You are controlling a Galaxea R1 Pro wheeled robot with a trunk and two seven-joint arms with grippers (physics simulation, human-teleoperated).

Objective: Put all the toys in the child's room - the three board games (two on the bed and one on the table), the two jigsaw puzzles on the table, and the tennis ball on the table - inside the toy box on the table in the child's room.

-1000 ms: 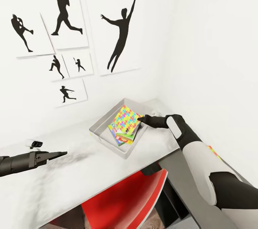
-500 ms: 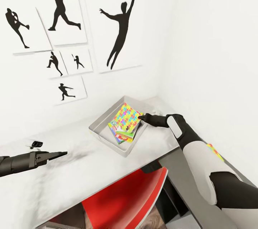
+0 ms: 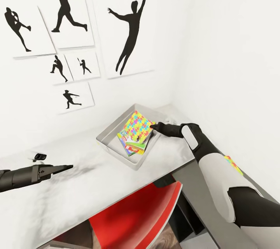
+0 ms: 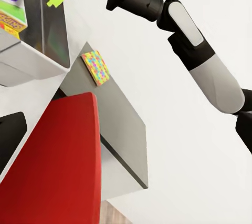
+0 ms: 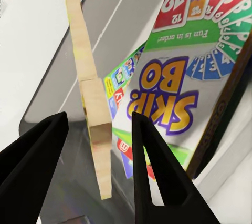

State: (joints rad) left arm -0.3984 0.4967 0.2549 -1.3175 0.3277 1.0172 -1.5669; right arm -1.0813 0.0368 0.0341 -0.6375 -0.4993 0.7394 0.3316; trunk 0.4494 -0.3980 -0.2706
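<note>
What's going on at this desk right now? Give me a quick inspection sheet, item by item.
Surface: light grey table, with a lower dark section at the right.
Job's things: toy box holds stacked board games; a jigsaw puzzle is tilted above them; a second jigsaw puzzle lies on the lower section.
Clutter: none seen on the desk.
Grippers: right gripper open, its fingers either side of the puzzle's edge; left gripper hovers over the desk, state unclear.
Cables: nothing seen.
Surroundings: red chair; silhouette pictures on white wall.

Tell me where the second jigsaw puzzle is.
In the head view, the second jigsaw puzzle lies on the lower dark desk section, right of the right arm.
</note>
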